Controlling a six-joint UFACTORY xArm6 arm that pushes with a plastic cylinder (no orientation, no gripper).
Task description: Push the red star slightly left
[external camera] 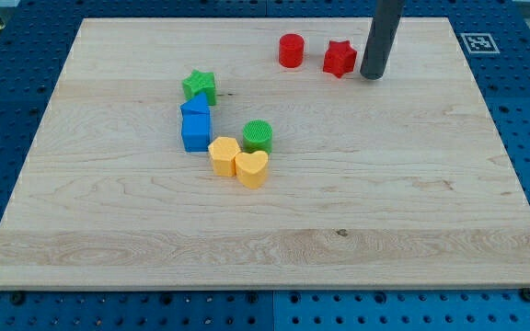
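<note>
The red star [339, 59] lies near the view's top, right of centre, on the wooden board [412, 202]. My tip [372, 76] stands just to the star's right, close to it or touching it; I cannot tell which. The rod rises out of the view's top. A red cylinder [291, 51] stands a short way to the star's left, with a small gap between them.
A cluster sits left of centre: a green star [199, 87], a blue block [194, 108] above a blue cube [196, 132], a green cylinder [258, 136], a yellow hexagon [223, 155] and a yellow heart [251, 169]. A marker tag [477, 42] sits at the top right corner.
</note>
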